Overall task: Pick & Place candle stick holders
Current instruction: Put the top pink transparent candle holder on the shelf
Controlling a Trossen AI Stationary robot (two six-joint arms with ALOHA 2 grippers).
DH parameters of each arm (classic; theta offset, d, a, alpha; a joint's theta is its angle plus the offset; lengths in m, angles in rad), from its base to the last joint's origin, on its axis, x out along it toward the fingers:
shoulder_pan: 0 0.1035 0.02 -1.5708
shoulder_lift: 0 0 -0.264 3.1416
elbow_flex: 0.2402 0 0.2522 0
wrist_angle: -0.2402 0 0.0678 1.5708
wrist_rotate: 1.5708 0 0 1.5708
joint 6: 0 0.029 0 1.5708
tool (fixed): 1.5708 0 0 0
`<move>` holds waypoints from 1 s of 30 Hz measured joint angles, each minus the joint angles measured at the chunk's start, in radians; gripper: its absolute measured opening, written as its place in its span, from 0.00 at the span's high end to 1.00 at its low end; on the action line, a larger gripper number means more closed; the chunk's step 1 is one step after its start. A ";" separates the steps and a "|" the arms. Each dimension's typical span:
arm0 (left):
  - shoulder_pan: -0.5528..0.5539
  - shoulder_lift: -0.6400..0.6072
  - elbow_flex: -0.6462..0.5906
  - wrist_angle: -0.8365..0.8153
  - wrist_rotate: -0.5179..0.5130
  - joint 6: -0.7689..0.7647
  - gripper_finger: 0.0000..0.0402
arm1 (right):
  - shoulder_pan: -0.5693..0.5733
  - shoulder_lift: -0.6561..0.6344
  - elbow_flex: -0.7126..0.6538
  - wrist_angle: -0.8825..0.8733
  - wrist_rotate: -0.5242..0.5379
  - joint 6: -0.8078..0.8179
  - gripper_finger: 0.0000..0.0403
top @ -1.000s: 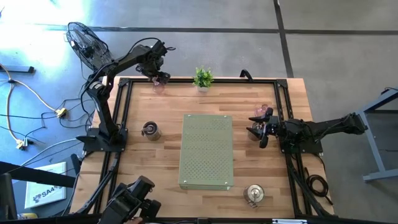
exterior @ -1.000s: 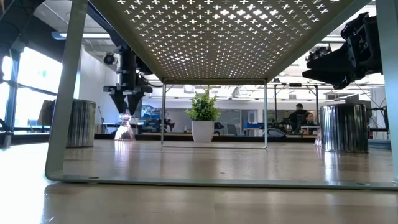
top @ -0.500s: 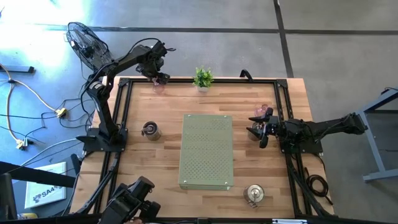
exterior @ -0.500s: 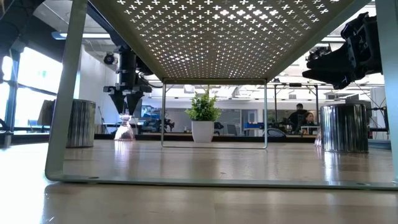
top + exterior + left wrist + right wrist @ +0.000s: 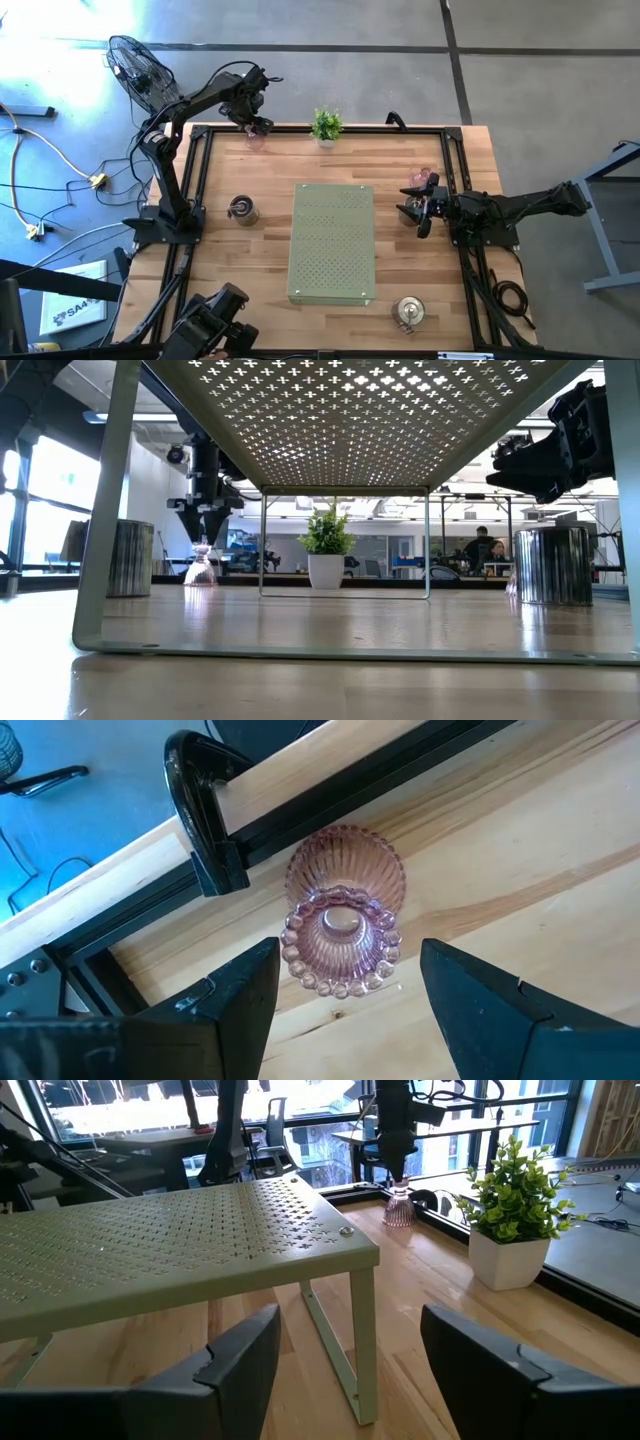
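Pink ribbed glass, upside down, with a beaded foot on top: that is the candle holder (image 5: 343, 915) under my left gripper (image 5: 345, 982) in the left wrist view. It stands on the wooden table (image 5: 520, 850) just beside the black frame rail (image 5: 300, 810) and a black clamp (image 5: 205, 820), and my two fingers stand apart on either side of it, touching nothing.

From above, that holder sits at the table's far left corner, with my left gripper directly over it. A silvery metal holder (image 5: 242, 210) stands left of the green perforated shelf (image 5: 332, 243); another metal one (image 5: 408, 311) stands near the front right corner. I cannot tell what either contains. My right gripper (image 5: 418, 205) hovers by the shelf's right side, near a faint pink holder (image 5: 425, 176).

At table height, the ribbed sides of both metal holders show, which the overhead view hides, and the potted plant (image 5: 326, 554) appears between the shelf legs.

My right wrist view shows my right fingers spread and empty, facing the shelf, the plant and the distant pink holder.
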 joint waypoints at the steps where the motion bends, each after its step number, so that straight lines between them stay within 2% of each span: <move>1: 0.000 0.000 0.000 0.000 0.000 0.000 0.41 | 0.000 0.000 0.000 0.000 0.000 0.000 0.41; 13: 0.000 0.050 0.000 0.000 0.005 -0.003 0.41 | 0.000 0.000 0.000 0.000 0.000 0.000 0.41; 30: 0.000 0.050 0.000 0.000 0.003 -0.004 0.41 | 0.000 0.000 0.000 -0.014 0.000 0.001 0.41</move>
